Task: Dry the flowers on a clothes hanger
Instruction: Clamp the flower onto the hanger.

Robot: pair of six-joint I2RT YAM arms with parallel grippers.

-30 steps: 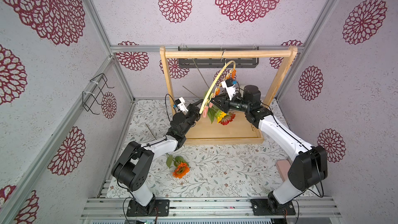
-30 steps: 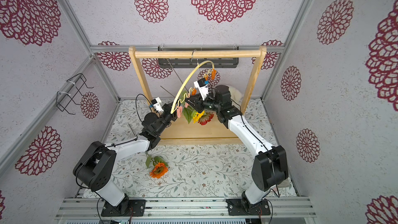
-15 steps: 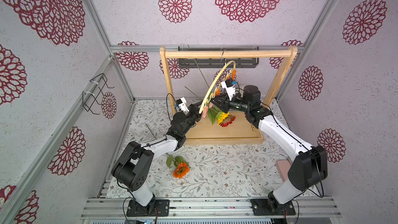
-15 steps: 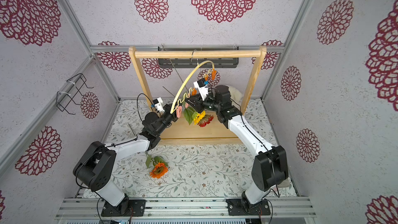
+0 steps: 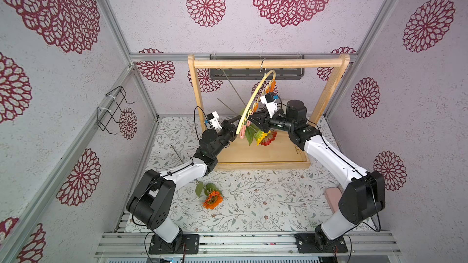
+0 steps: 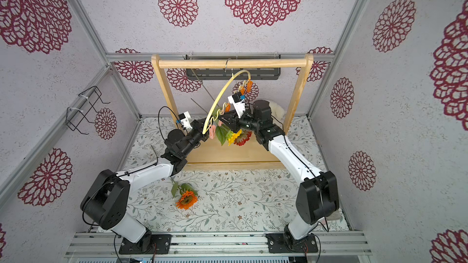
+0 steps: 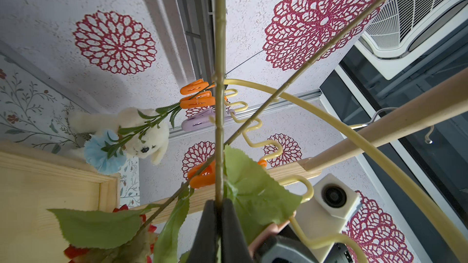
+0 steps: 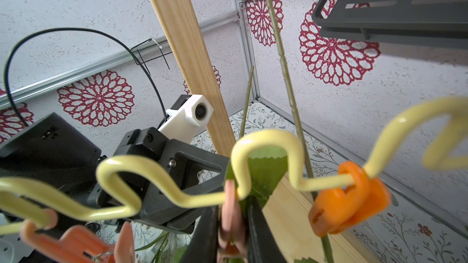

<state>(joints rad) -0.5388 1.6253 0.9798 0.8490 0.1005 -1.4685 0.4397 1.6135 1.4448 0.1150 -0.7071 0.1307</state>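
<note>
Nearest, the orange bloom [image 5: 212, 199] lies loose on the table [image 5: 266, 198]; beyond, the left gripper [image 7: 219, 202] is clamped on the stem of the sunflower [image 5: 260, 136] and the right gripper [image 8: 231, 217] squeezes a pink clothespin [image 8: 230, 193] on the clothes hanger [image 8: 266, 134], which hangs from the wooden rack [image 5: 268, 63] carrying the red bloom [image 5: 270, 140] and blue carnation [image 7: 102, 151].

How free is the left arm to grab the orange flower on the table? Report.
Probably not yet: its jaws are shut on a flower stem at the hanger; the orange flower lies unobstructed.
</note>
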